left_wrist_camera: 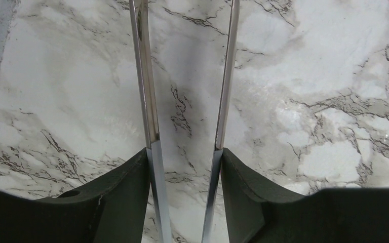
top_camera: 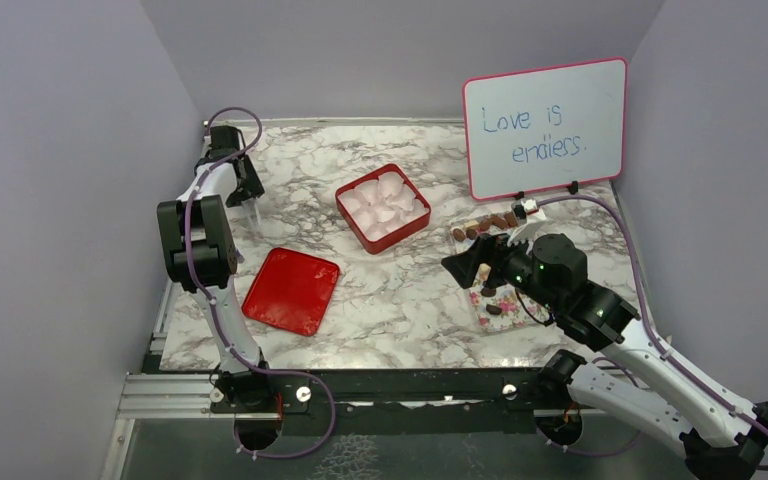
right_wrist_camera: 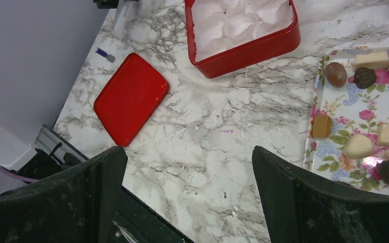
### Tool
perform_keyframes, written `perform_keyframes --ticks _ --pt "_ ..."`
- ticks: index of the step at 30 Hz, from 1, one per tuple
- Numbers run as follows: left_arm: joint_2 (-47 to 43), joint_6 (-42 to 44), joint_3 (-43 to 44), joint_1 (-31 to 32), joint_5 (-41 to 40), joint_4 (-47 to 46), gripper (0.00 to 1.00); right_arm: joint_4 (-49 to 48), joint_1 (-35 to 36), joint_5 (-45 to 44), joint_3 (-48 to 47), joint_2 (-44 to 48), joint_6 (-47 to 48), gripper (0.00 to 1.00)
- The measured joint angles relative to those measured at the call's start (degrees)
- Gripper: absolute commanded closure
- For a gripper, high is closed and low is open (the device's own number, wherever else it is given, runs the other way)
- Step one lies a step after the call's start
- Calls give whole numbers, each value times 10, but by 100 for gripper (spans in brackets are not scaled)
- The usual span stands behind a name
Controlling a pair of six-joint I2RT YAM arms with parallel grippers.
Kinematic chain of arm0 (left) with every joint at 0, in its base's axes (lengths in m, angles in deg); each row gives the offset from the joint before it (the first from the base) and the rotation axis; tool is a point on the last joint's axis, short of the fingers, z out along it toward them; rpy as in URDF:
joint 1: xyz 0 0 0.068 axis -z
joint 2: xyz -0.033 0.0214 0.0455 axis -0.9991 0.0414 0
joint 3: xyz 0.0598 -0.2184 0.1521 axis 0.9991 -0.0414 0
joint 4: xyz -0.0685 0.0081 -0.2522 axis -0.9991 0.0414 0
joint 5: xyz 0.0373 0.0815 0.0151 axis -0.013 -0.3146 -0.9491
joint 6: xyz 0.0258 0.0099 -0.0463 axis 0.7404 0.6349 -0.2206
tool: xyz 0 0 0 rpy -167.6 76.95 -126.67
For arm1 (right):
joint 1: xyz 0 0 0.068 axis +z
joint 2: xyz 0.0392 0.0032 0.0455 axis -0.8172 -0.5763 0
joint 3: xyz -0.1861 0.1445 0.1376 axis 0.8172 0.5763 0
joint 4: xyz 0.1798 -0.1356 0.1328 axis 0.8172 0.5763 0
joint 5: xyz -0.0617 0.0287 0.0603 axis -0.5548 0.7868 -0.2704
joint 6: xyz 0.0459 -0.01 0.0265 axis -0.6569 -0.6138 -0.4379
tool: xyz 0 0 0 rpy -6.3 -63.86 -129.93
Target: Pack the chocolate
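Observation:
The chocolate [right_wrist_camera: 336, 74], several small dark brown, tan and cream pieces, lies on a flowered tray [right_wrist_camera: 352, 119] at the right; from above more chocolate [top_camera: 485, 224] shows on the tray [top_camera: 488, 302]. My right gripper [right_wrist_camera: 186, 152] hangs open and empty over bare marble just left of the tray, seen from above as the right gripper [top_camera: 472, 258]. At the far left my left gripper [top_camera: 248, 190] is shut on chrome tongs [left_wrist_camera: 144, 76]. The blades lie against its fingers [left_wrist_camera: 116, 192] and point down at bare table, with nothing between the blades.
A red box [top_camera: 346, 212] filled with white paper cups stands mid-table; in the right wrist view the red box [right_wrist_camera: 243, 50] is at the top. Its red lid [top_camera: 291, 290] lies flat at front left. A whiteboard [top_camera: 545, 125] stands at the back right. Grey walls enclose the table.

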Motion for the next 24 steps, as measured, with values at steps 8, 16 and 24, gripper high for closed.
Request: perform_keyframes --ticks 8,16,24 --pt "-44 6 11 0 44 38 53 0 0 0 0 0 0 0" --pt "-119 20 26 10 80 64 55 0 0 2 0 -3 -5 0" --pt "-193 26 24 32 102 68 55 0 0 6 0 -8 -9 0"
